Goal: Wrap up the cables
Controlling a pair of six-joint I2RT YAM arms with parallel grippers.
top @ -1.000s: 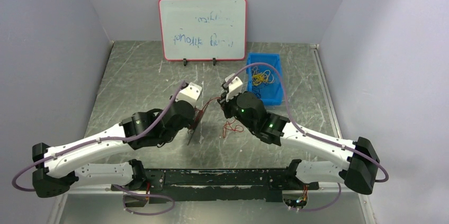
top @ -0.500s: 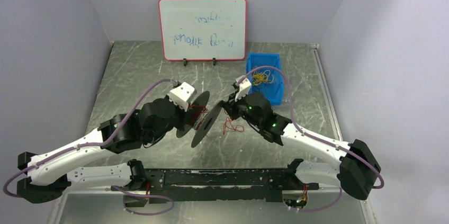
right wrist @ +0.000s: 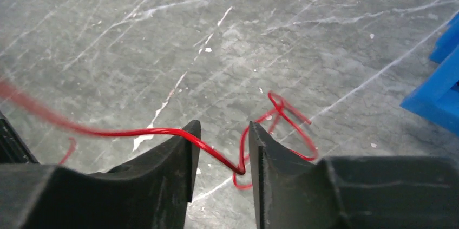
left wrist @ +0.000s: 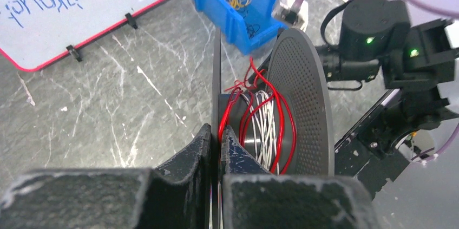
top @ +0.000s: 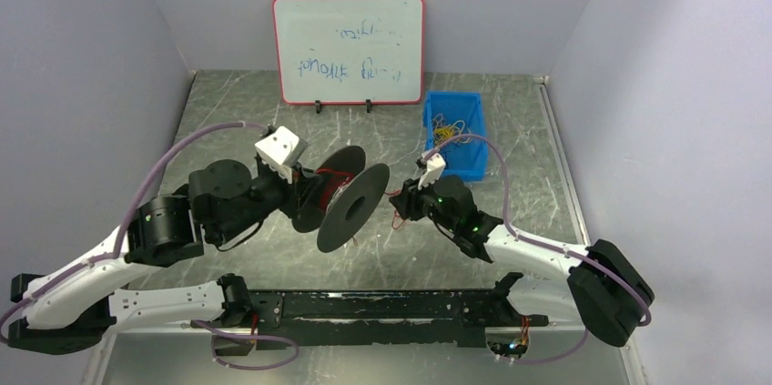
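Observation:
A black spool hangs above the table's middle, and my left gripper holds it. In the left wrist view the left gripper is shut on the thin edge of the near disc. Red cable loops round the hub over white turns, beside the perforated far disc. My right gripper sits just right of the spool, low over the table. Its jaws stand open. The red cable runs loose across the gap between them and ends in small loops on the table.
A blue bin with yellow and dark wires stands at the back right; its corner lies close to the right gripper. A whiteboard stands at the back edge. Grey walls close in both sides.
The left arm has risen and turned the spool so its discs show broadside. The right gripper has opened, let go of the red cable and dropped lower to the right.

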